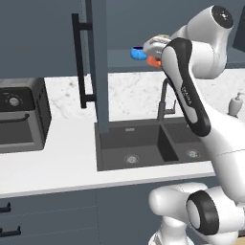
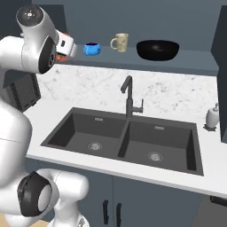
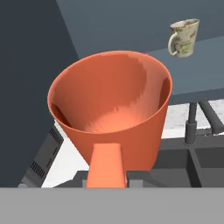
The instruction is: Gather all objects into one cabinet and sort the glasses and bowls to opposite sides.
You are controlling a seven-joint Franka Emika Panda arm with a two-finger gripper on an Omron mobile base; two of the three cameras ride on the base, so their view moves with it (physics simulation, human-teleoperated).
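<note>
Hand view: the orange cup point(image 3: 111, 118) sits at centre frame, mouth toward the camera, with the gripper point(image 3: 107, 175) closed on its handle at the bottom edge. The beige mug point(image 3: 184, 37) stands on the cabinet shelf point(image 3: 197, 78) at upper right. In the right base view, along the top, that shelf carries the blue bowl point(image 2: 91, 48), the mug and the black bowl point(image 2: 158, 49) from left to right, each apart, above the sink point(image 2: 124, 137); the cup shows at upper left beside the arm.
</note>
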